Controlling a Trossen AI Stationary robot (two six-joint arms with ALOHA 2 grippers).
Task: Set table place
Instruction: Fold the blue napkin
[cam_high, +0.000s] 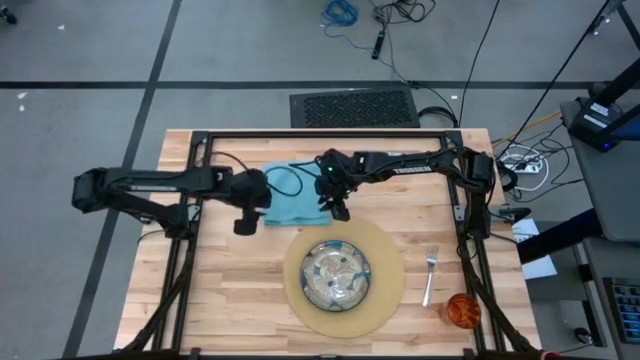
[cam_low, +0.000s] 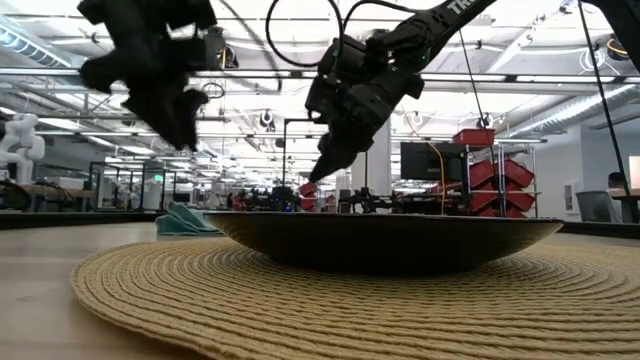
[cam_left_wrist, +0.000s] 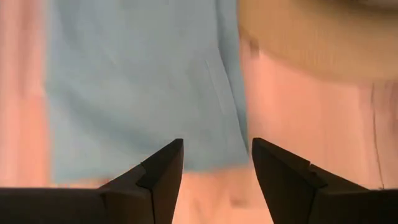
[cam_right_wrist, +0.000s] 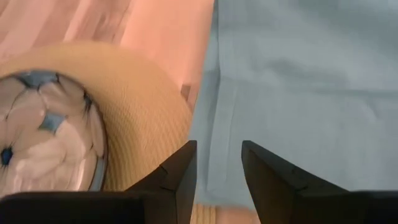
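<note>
I had both grippers up off the table (cam_high: 230, 290) over the one napkin (cam_high: 292, 196): the left gripper (cam_left_wrist: 216, 163) at its edge with jaws spread and empty, the right gripper (cam_right_wrist: 219, 163) at its edge nearest the mat (cam_high: 385, 290) with jaws slightly parted, also holding nothing. The napkin lay flat just behind the mat. I counted one mat with one plate (cam_high: 337, 276) on it, and to its right one fork (cam_high: 429, 276) and one cup (cam_high: 462, 310).
</note>
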